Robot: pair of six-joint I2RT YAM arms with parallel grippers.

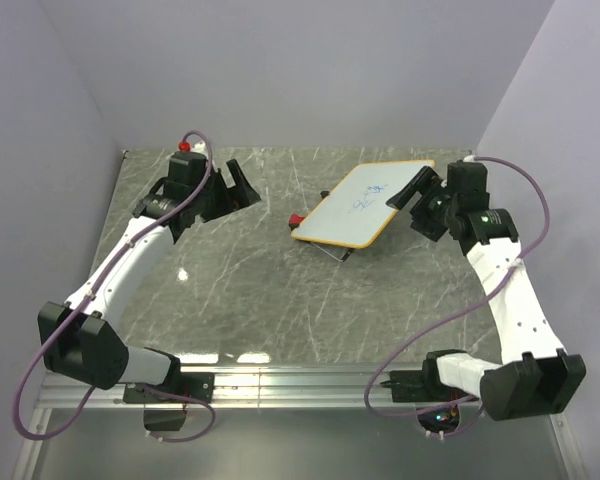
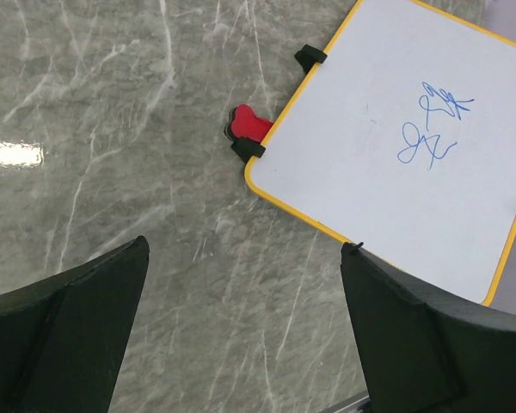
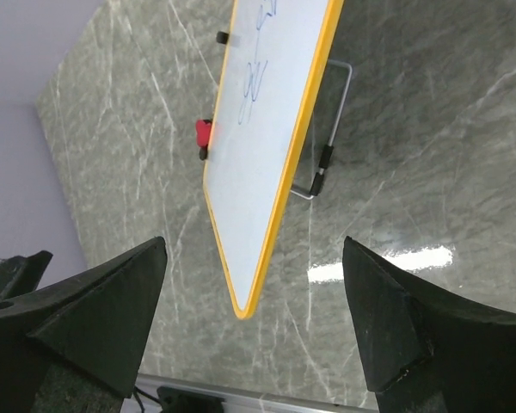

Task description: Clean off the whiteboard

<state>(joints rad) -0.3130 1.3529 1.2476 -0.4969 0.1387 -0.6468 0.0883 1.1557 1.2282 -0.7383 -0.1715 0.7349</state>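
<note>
The whiteboard (image 1: 363, 205) is white with a yellow-orange rim and blue scribbles near its middle. It is propped at a tilt on a wire stand at the table's far centre. A small red eraser (image 1: 296, 220) sits at its left edge. My left gripper (image 1: 242, 186) is open and empty, left of the board and apart from it. My right gripper (image 1: 416, 192) is open at the board's right edge. In the right wrist view the board's near corner (image 3: 245, 303) lies between my open fingers (image 3: 112, 310), untouched. The left wrist view shows the board (image 2: 396, 146) and the eraser (image 2: 250, 125).
The wire stand (image 3: 325, 168) shows under the board. Two black clips (image 2: 310, 56) sit on the board's rim beside the eraser. The table is grey marble (image 1: 240, 290) with a metal rail (image 1: 280, 380) at its near edge. Lilac walls enclose three sides.
</note>
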